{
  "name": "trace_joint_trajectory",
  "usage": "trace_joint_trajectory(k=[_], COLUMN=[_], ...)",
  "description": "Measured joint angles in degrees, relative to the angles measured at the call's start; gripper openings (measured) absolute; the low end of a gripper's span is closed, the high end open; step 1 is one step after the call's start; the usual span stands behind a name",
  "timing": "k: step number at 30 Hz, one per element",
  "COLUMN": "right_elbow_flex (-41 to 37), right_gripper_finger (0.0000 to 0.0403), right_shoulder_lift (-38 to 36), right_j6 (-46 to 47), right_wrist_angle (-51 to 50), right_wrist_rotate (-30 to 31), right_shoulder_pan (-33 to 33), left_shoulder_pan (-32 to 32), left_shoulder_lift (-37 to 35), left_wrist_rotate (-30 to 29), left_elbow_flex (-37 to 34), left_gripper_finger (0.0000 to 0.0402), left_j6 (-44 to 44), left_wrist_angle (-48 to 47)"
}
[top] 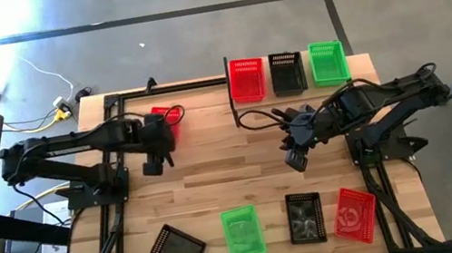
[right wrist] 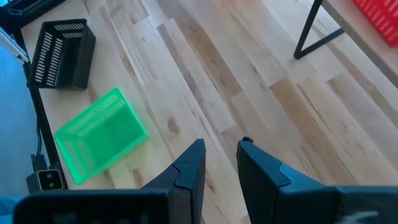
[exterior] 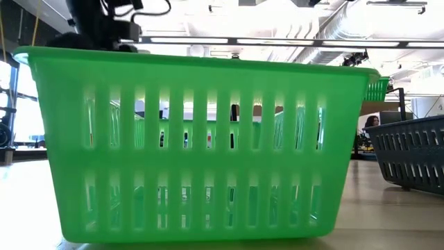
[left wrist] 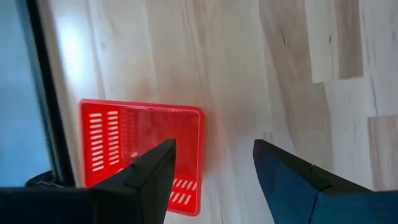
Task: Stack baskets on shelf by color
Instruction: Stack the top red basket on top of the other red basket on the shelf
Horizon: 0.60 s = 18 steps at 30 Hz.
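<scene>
**Baskets split between front edge and shelf, both arms over bare wood**

Nearest the front edge of the table (top: 216,179), four baskets are lying in a loose row: a black basket (top: 176,248) turned at an angle, a green basket (top: 243,232), a second black basket (top: 305,217) and a red basket (top: 355,214). The green one is filling almost the whole low view (exterior: 198,146), with a dark basket (exterior: 409,160) sitting beside it.

Farther back, around mid-table, the right gripper (top: 295,160) is hanging over bare planks, its fingers (right wrist: 186,171) standing a narrow gap apart and holding nothing. The left gripper (top: 154,166) is hovering at about the same depth on the other side, fingers (left wrist: 152,174) about half open and empty, with a lone red basket (top: 168,118) lying just behind it near the back left corner.

At the far edge, the shelf (top: 294,95) is carrying three baskets side by side: red (top: 247,80), black (top: 287,72) and green (top: 328,62).
</scene>
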Motion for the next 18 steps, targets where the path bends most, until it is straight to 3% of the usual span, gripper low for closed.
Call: trace_joint_trajectory(k=[18], right_elbow_flex=[0.00], right_gripper_finger=[0.0079], right_shoulder_lift=[0.00], right_j6=[-2.93], right_wrist_angle=[-0.02], right_wrist_rotate=[-0.14], right_shoulder_pan=[0.00], left_shoulder_pan=[10.74], left_shoulder_lift=[17.75], left_wrist_rotate=[0.28], left_elbow_flex=[0.00], left_gripper_finger=[0.0207], left_j6=[4.92], left_wrist_angle=[-0.08])
